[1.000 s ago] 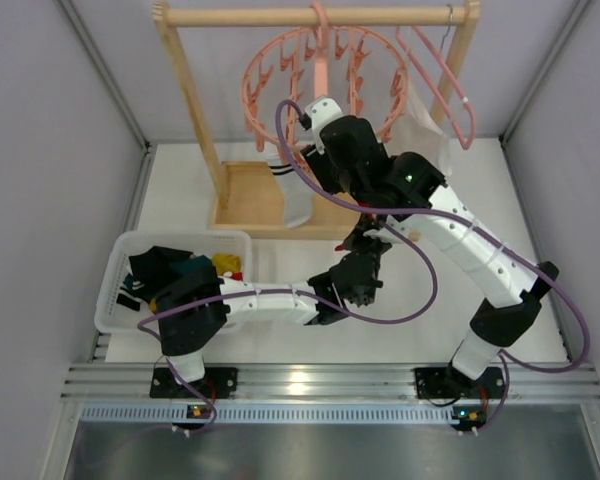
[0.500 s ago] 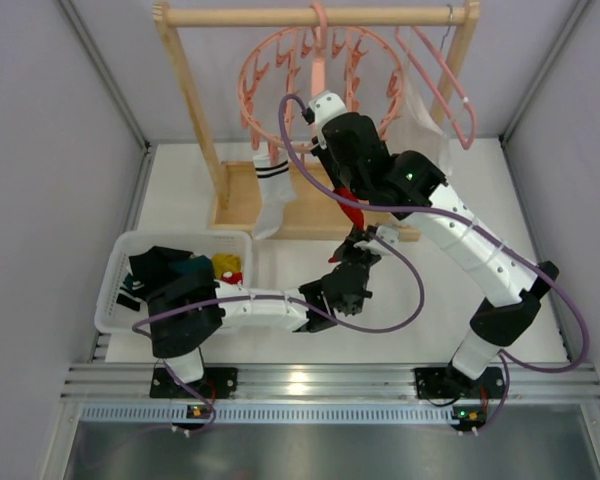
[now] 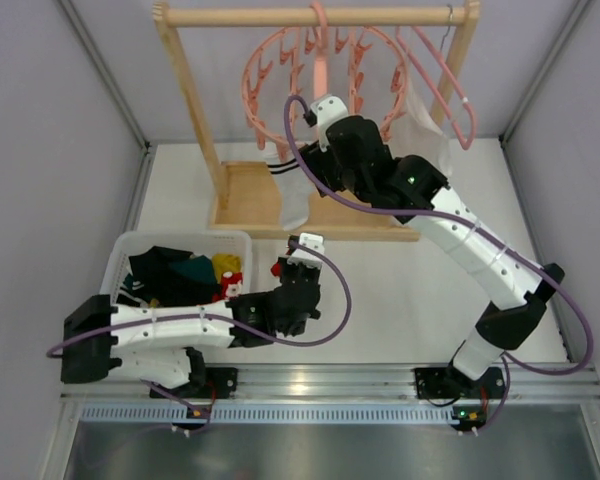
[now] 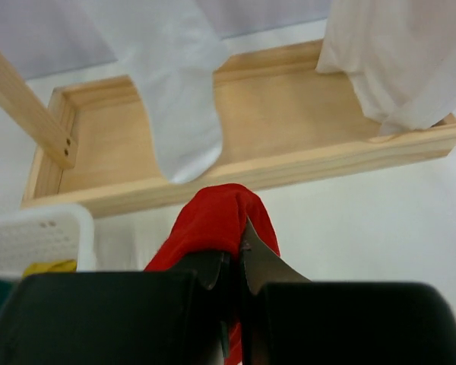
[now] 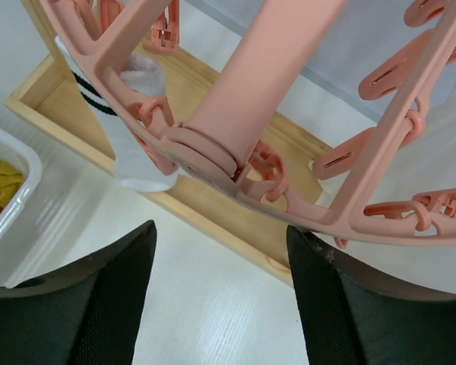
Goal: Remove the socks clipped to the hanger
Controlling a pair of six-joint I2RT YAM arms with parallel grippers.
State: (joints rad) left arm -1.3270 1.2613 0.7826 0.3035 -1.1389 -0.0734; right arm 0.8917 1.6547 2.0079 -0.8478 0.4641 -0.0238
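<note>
Left gripper (image 4: 239, 237) pinches crumpled red sock (image 4: 213, 217). Right gripper (image 5: 220, 243) gapes wide at salmon-pink hanger (image 5: 247, 84), where a black-striped white sock (image 5: 125, 144) hangs clipped.

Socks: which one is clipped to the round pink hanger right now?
The white sock with black cuff stripes, hanging from the hanger. The red sock is pinched in the left gripper, and the dark socks lie in the white basket.

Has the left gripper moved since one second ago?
Yes. In the top view the left gripper, shut on the red soft sock, has moved left along the wooden rack base, toward the white plastic basket.
</note>
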